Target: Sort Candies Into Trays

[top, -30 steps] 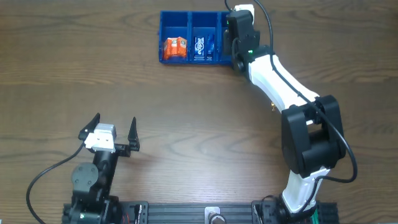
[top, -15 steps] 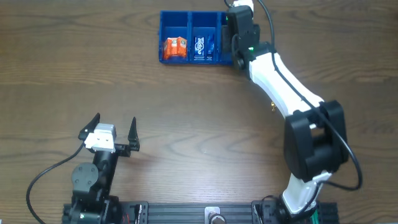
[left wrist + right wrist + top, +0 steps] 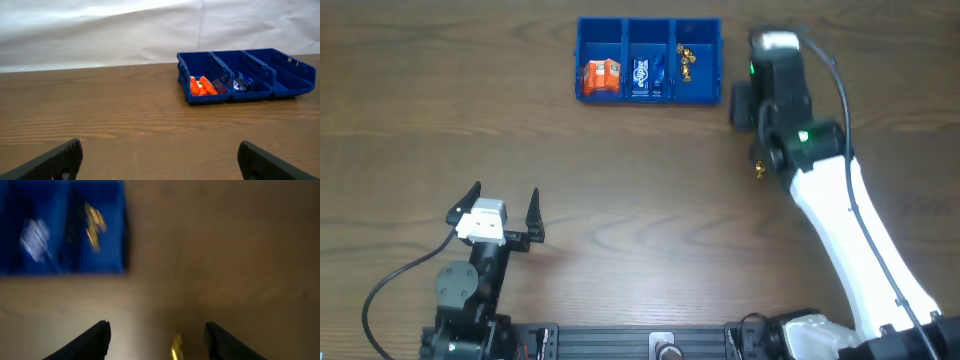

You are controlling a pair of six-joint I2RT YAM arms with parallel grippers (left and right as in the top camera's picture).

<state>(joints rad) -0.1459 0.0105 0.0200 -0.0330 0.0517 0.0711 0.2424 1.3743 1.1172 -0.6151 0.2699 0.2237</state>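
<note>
A blue three-compartment tray (image 3: pixel 650 22) stands at the table's far edge. It holds orange candies (image 3: pixel 601 76) on the left, blue candies (image 3: pixel 647 72) in the middle and gold candies (image 3: pixel 688 58) on the right. One gold candy (image 3: pixel 758 170) lies loose on the table, right of the tray. My right gripper (image 3: pixel 757 100) hangs open just right of the tray, and the loose gold candy (image 3: pixel 176 348) sits below, between its fingers, untouched. My left gripper (image 3: pixel 505 212) rests open near the front left, holding nothing. The tray (image 3: pixel 240 75) lies far ahead of the left gripper (image 3: pixel 160 170).
Bare wooden table stretches between the tray and the arm bases. A white backdrop (image 3: pixel 150 25) rises behind the table's far edge.
My right gripper has drawn back from over the tray's right compartment, rightward and toward the bases, uncovering the gold candies there. The left arm has kept still.
</note>
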